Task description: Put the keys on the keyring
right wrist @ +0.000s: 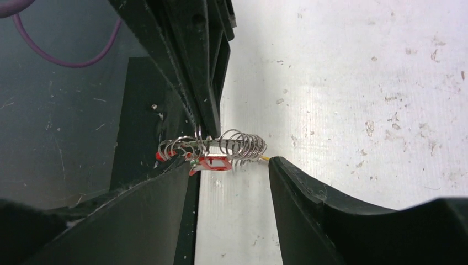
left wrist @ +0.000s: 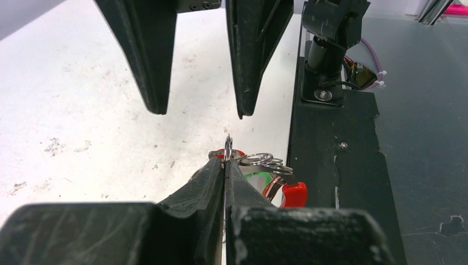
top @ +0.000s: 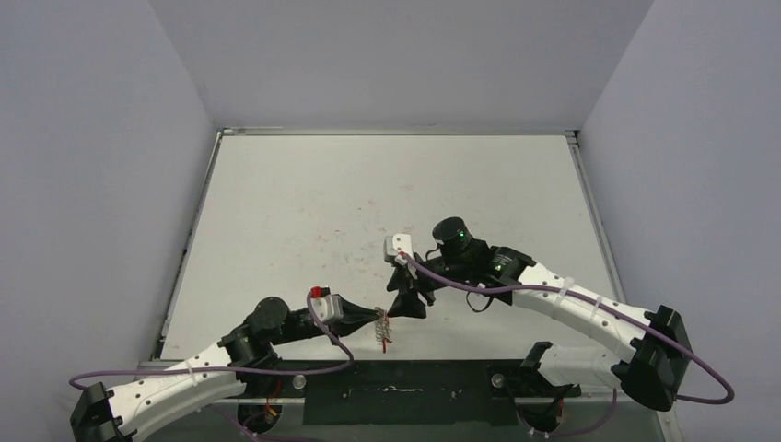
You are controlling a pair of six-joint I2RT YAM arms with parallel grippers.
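The left gripper [left wrist: 225, 163] clamps the keyring [left wrist: 228, 144]. The right gripper [right wrist: 229, 164] stands partly open beside the keys [right wrist: 243, 146] and, I think, must next pinch one.

You get bright, even, soft light — faint shadows on the table [top: 368, 193]; your wrist views blur the nearest fingers [left wrist: 83, 232].
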